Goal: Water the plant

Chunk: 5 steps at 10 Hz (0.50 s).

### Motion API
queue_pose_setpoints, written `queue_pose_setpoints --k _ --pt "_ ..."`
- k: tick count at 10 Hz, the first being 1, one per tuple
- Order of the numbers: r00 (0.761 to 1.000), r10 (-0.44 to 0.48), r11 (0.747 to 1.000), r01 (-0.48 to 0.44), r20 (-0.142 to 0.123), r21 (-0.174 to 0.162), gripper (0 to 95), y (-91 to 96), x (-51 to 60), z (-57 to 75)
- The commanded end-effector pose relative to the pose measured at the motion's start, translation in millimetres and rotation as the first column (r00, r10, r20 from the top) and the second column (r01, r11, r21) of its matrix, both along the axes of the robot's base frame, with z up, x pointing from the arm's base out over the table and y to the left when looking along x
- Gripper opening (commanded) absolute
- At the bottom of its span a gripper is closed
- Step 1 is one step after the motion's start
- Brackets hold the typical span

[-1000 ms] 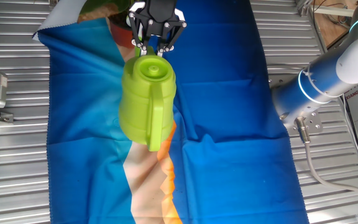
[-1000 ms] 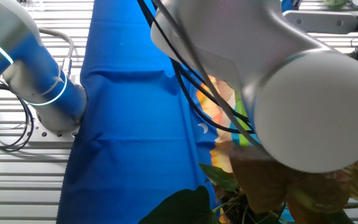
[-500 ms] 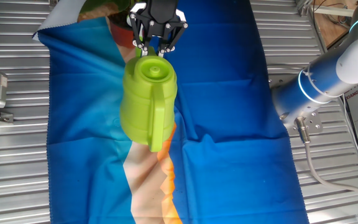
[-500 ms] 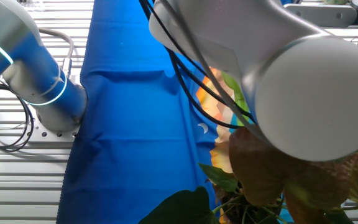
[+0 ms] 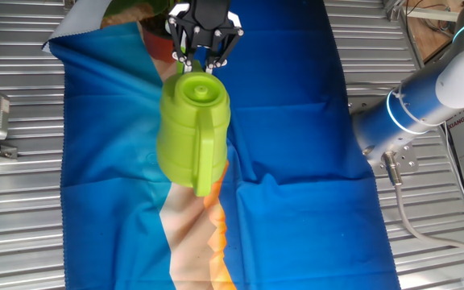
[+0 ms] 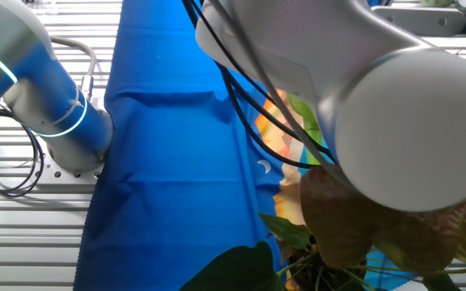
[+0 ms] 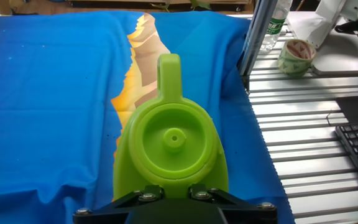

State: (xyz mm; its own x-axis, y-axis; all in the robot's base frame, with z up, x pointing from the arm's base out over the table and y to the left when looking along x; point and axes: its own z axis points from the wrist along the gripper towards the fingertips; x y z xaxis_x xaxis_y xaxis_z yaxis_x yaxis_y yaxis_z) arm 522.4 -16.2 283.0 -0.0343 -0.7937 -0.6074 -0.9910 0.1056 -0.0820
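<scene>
Watering can (image 5: 192, 133) slightly rightward.

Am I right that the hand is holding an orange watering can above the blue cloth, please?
Not quite: the watering can is lime green, not orange, as one fixed view shows. Otherwise yes: the hand grips it at the top, above the blue cloth.

Free room and obstacles. The lime-green plastic watering can (image 5: 192, 133) hangs over the middle of the blue printed cloth (image 5: 296, 121); bare cloth lies on both sides of it and toward the near edge. At the far edge, the small leafy plant (image 5: 132, 11) stands just behind the can. The blue robot arm base (image 5: 393, 121) blocks the cloth's right border.
</scene>
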Motion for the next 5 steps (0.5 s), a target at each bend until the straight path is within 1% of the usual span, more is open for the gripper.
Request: queue_pose_setpoints --k 1,5 --pt "1.0 0.0 1.0 0.0 -0.001 -0.004 0.0 0.3 -0.9 0.6" --pt "1.0 0.0 1.0 0.0 -0.003 -0.005 0.0 0.3 -1.2 0.7"
